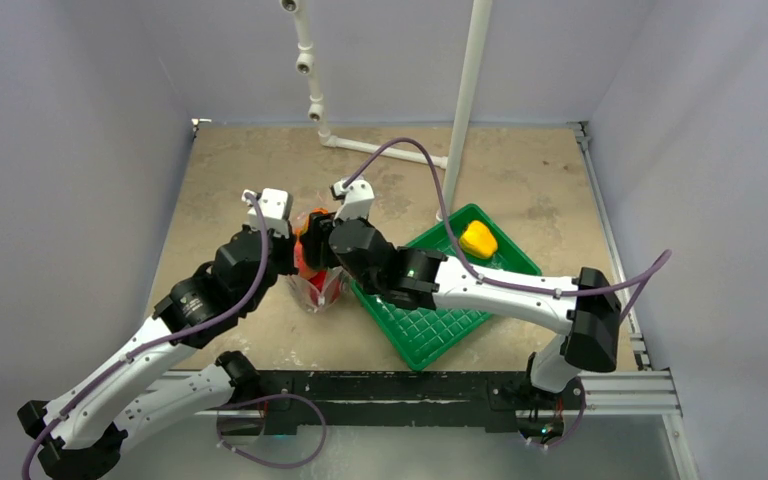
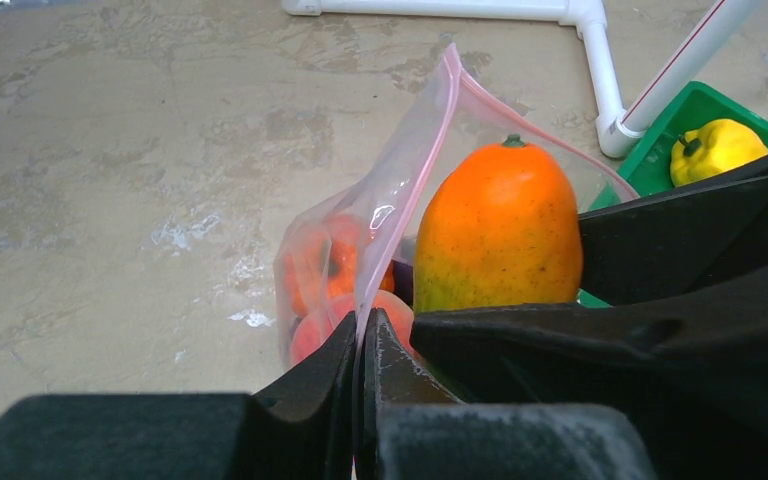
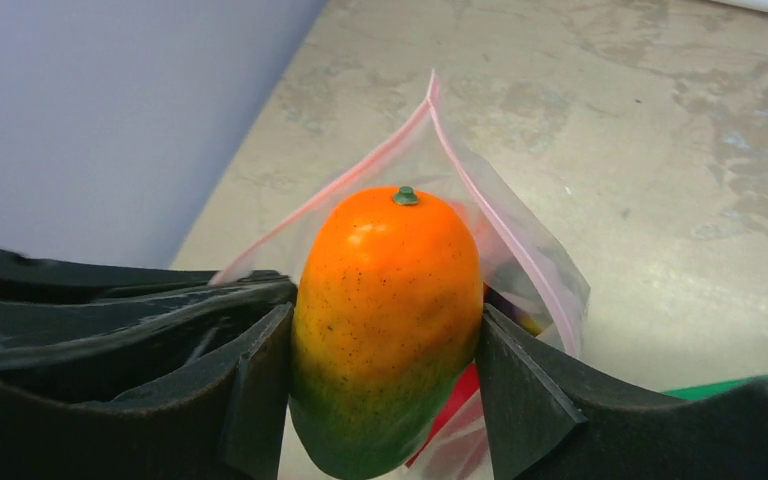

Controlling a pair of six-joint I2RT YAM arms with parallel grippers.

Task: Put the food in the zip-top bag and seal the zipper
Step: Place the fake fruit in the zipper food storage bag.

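Observation:
The clear zip-top bag (image 2: 400, 190) stands open on the table, its pink zipper strip (image 2: 438, 105) running up to a peak. My left gripper (image 2: 362, 330) is shut on the bag's mouth edge and holds it up. My right gripper (image 3: 385, 350) is shut on the green-orange mango (image 3: 388, 320), held upright at the bag's mouth (image 3: 500, 230). The mango also shows in the left wrist view (image 2: 500, 230). Red and orange food (image 2: 335, 275) lies inside the bag. The yellow pepper (image 1: 478, 239) sits in the green tray (image 1: 430, 325). In the top view both grippers meet over the bag (image 1: 318, 285).
The green ribbed tray lies right of the bag, under my right arm. White pipe (image 1: 380, 152) runs along the table's far side with an upright post (image 1: 468, 95). Grey walls enclose the table on the left, right and back.

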